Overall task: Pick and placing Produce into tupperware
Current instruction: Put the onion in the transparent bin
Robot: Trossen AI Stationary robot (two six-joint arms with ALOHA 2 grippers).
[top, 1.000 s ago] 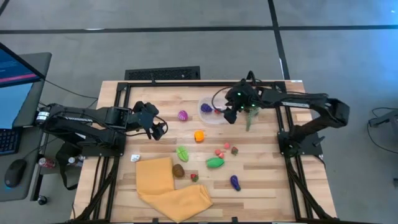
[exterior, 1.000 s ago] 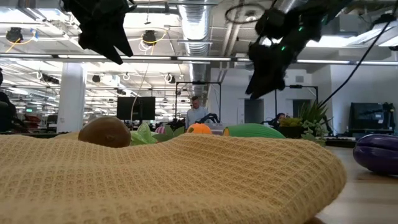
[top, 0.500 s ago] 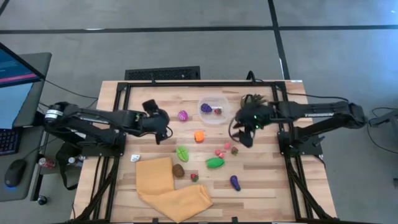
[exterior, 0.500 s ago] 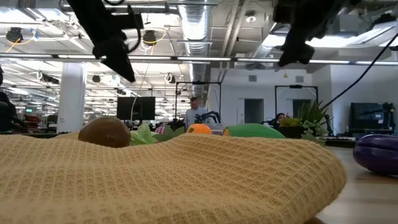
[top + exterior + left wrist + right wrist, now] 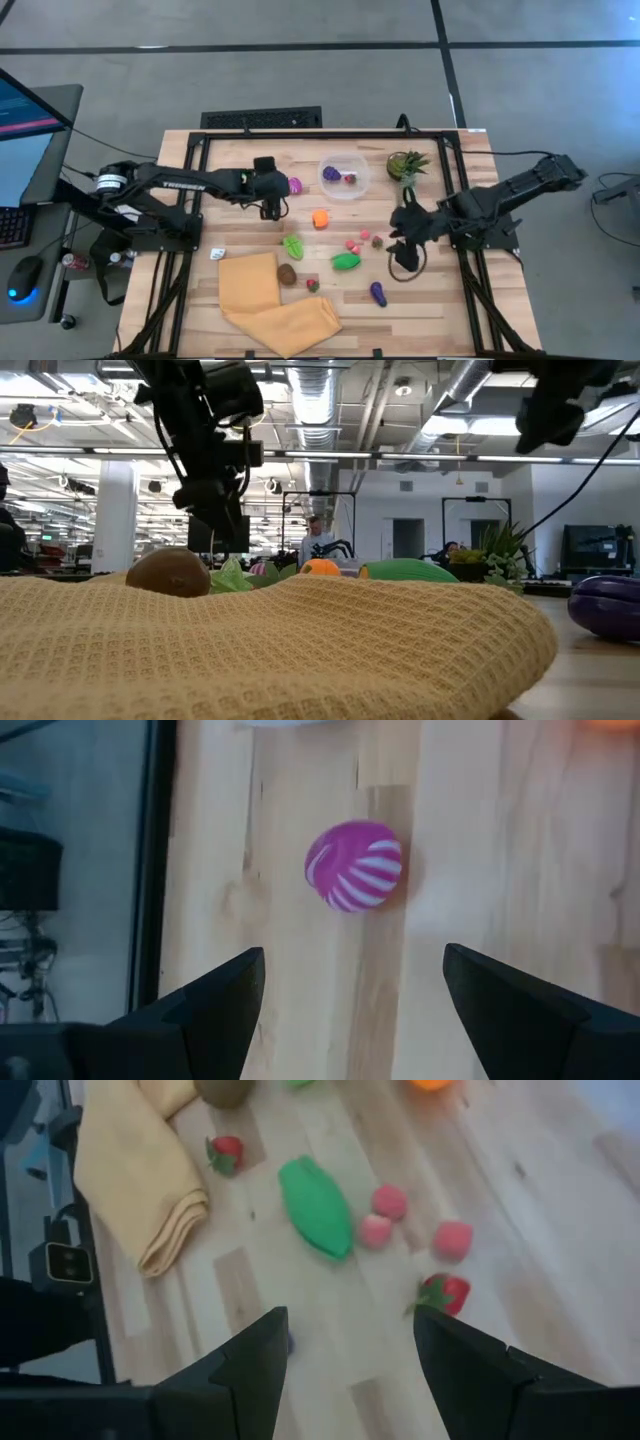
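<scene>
My left gripper (image 5: 345,990) hung with its jaws spread just short of the magenta striped piece (image 5: 354,865), which I judged light, hard and apt to roll, best pinched across its round middle.

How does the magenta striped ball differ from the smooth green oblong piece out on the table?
The magenta white-striped ball is round, while the smooth green oblong piece is long and plain, with no pattern. The ball lies alone near the clear round tub, straight ahead of the open left gripper. The green piece lies mid-table among small pink and red pieces, in front of the right gripper. Both rest on the bare wood, outside the tub.
</scene>
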